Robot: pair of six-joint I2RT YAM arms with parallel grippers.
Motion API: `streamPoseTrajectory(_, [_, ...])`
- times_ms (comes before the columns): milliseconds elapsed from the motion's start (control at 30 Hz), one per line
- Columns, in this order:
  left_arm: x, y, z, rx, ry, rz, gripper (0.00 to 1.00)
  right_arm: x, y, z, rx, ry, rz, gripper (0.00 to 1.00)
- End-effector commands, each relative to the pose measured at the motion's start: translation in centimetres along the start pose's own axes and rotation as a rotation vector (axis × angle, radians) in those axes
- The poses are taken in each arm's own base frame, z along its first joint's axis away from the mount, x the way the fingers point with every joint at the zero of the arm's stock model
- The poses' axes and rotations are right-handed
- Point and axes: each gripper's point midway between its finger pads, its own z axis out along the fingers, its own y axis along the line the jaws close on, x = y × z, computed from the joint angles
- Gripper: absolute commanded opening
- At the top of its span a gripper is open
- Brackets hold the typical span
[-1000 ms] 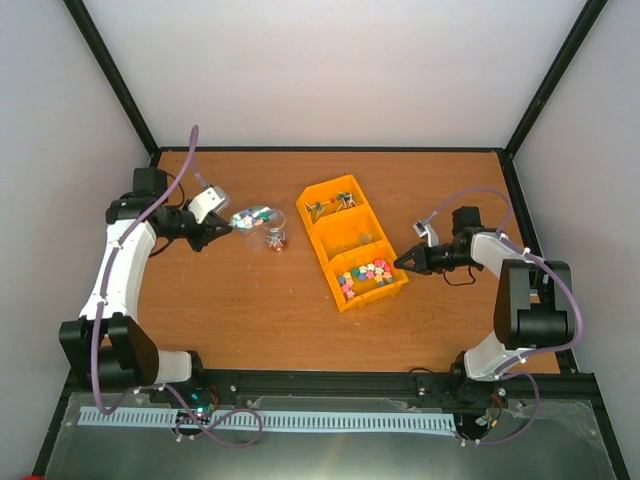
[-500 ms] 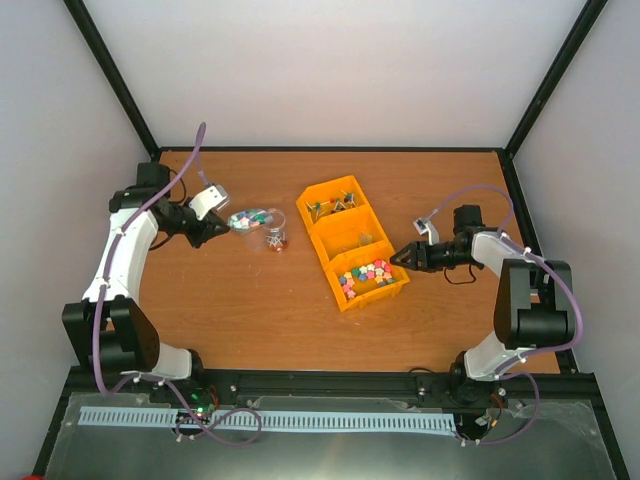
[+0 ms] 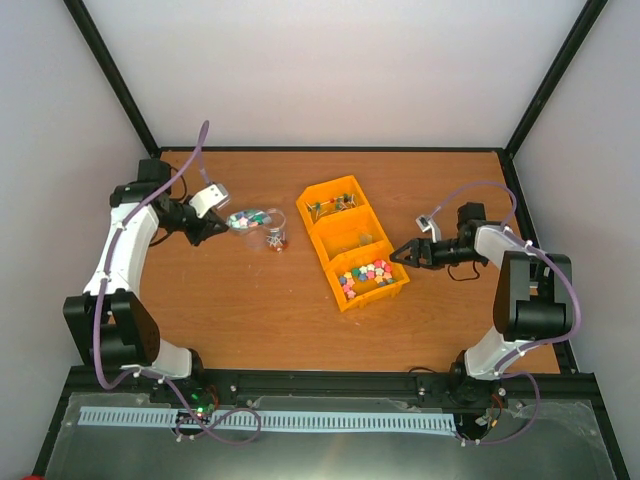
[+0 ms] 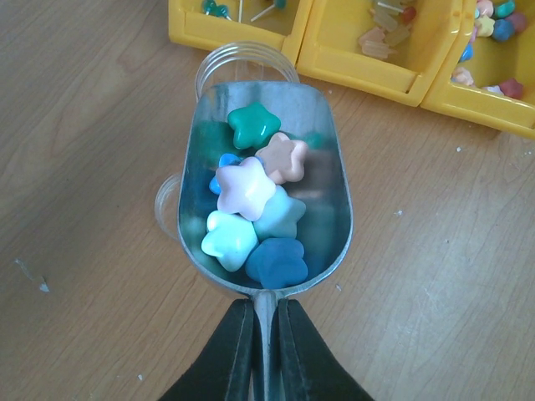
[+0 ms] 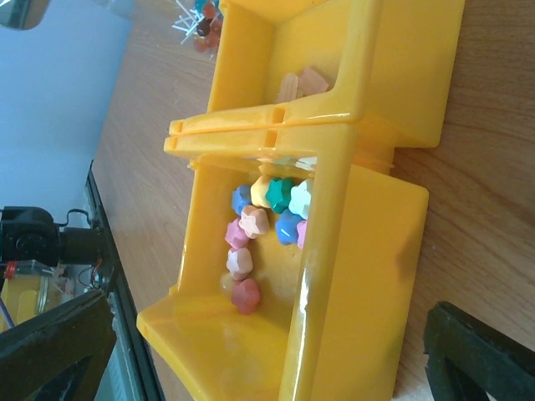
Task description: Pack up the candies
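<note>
On wooden worktop [image 3: 250,300], holds scoop [image 4: 324,125] of candies [image 4: 255,209] at jar [image 4: 242,57] mouth, left claw [image 4: 265,334] clamped on scoop, right claw [image 3: 403,254] agape; calls for tipping.

Bench [image 4: 84,125]: brown wood grain, faint pale scuffs. Bin [image 5: 351,276]: glossy yellow-orange. Scoop [image 4: 330,167]: silver metal. Candies [image 4: 255,213]: green, peach, pale pink, mint, pale blue, dark blue in scoop; pink, yellow, blue, white, teal in bin. Jar [image 4: 242,58]: clear. Pins [image 4: 216,9]: green, red heads. Left end effector [image 4: 265,313], right end effector [image 3: 403,254]: black. Arms [image 3: 125,255]: white, black joints. Cables [image 3: 203,135]: purple.
</note>
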Motion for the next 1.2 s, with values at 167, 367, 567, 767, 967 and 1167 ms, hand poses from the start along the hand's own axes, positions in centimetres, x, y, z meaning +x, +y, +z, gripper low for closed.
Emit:
streamPoseTrajectory(167, [-1.2, 0.4, -0.3, -0.018, 0.024, 0.066, 0.01, -0.5, 0.0, -0.5, -0.024, -0.015, -0.008, 1.00])
streamPoseTrajectory(367, [-1.4, 0.3, 0.1, -0.014, 0.052, 0.084, 0.01, -0.5, -0.1, -0.6, -0.033, -0.018, 0.004, 1.00])
streamPoseTrajectory(567, [-1.6, 0.5, 0.3, -0.029, 0.076, 0.097, 0.01, -0.5, -0.2, -0.7, -0.034, -0.022, 0.006, 1.00])
streamPoseTrajectory(767, [-1.7, 0.5, 0.4, -0.023, 0.090, 0.093, 0.01, -0.6, -0.3, -0.8, -0.036, -0.025, 0.012, 1.00])
streamPoseTrajectory(967, [-1.9, 0.7, 0.4, -0.030, 0.104, 0.098, 0.01, -0.6, -0.3, -0.8, -0.039, -0.029, 0.012, 1.00])
streamPoseTrajectory(1167, [-1.9, 0.6, 0.3, -0.033, 0.114, 0.104, 0.01, -0.6, -0.3, -0.8, -0.040, -0.029, 0.015, 1.00])
